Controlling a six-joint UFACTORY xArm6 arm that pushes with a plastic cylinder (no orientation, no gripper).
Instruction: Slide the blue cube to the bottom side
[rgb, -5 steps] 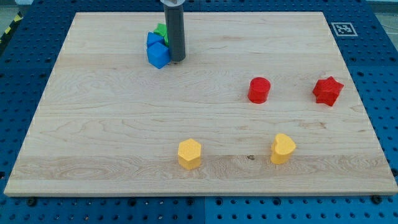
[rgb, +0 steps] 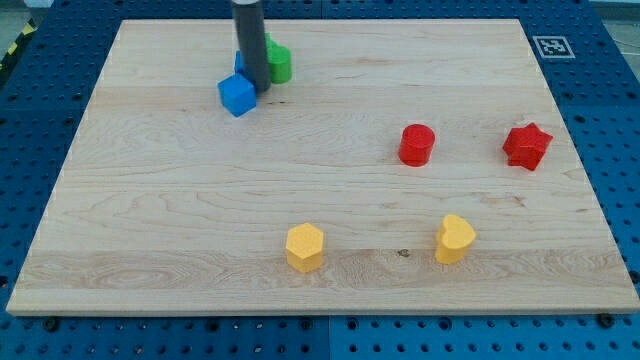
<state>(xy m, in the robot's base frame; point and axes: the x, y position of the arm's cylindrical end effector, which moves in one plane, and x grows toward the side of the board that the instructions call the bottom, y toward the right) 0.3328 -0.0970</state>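
Observation:
The blue cube (rgb: 237, 95) lies near the view's top left of the wooden board (rgb: 180, 230). My tip (rgb: 255, 87) stands right against the cube's upper right side. A second blue block (rgb: 241, 62) is mostly hidden behind the rod. A green block (rgb: 279, 63) sits just right of the rod, partly hidden.
A red cylinder (rgb: 416, 144) and a red star-shaped block (rgb: 527, 146) lie at the view's right. A yellow hexagonal block (rgb: 305, 246) and a yellow heart-like block (rgb: 455, 238) lie near the view's bottom. A marker tag (rgb: 549, 46) sits at the top right corner.
The rod has moved to the view's left and slightly up. The blue cube has slid left. The green block now shows to the right of the rod.

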